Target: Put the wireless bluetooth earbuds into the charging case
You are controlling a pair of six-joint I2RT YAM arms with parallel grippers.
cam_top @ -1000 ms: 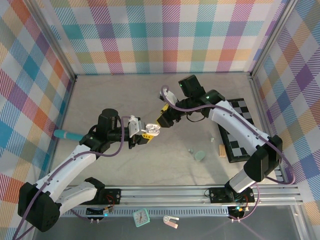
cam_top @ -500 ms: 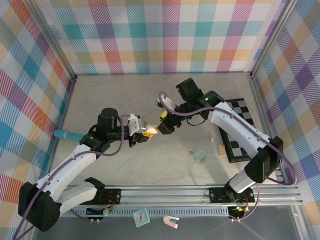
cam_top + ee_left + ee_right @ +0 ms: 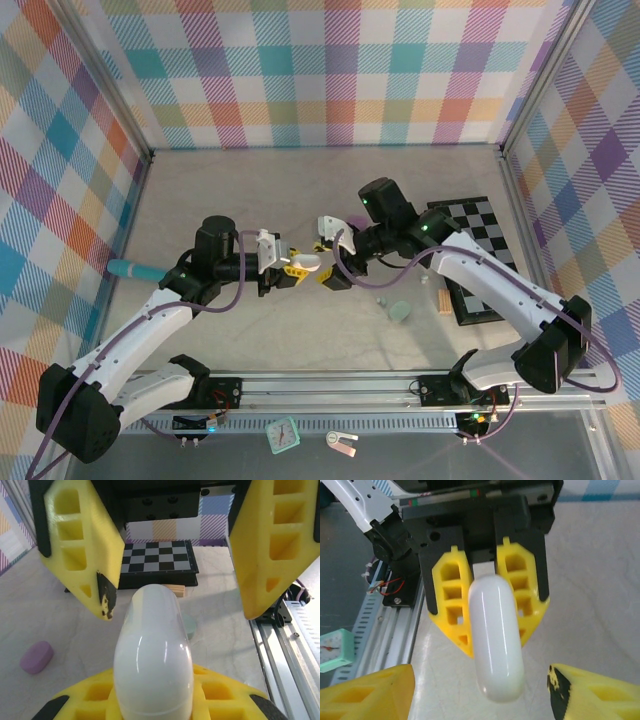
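A smooth white pebble-like charging case (image 3: pixel 308 263) hangs above the table middle. My left gripper (image 3: pixel 294 270) is shut on its rear end; its yellow fingers (image 3: pixel 451 600) clamp both sides of the case (image 3: pixel 496 635). My right gripper (image 3: pixel 332 270) faces it, open. Its fingers (image 3: pixel 85 545) stand either side of the case (image 3: pixel 152 650) tip without touching. In the right wrist view my right gripper (image 3: pixel 481 680) straddles the rounded end with gaps on both sides. A tiny greyish earbud (image 3: pixel 381 299) lies on the table to the right.
A pale green case (image 3: pixel 400 312) lies near the earbud, and a pink case (image 3: pixel 36 657) rests on the table. A chessboard (image 3: pixel 470 255) and a small wooden block (image 3: pixel 445 299) sit at the right. A teal-handled tool (image 3: pixel 130 268) lies at the left wall.
My right gripper has swung toward me from behind the case, and now faces its free end. The left gripper and the case have stayed put.
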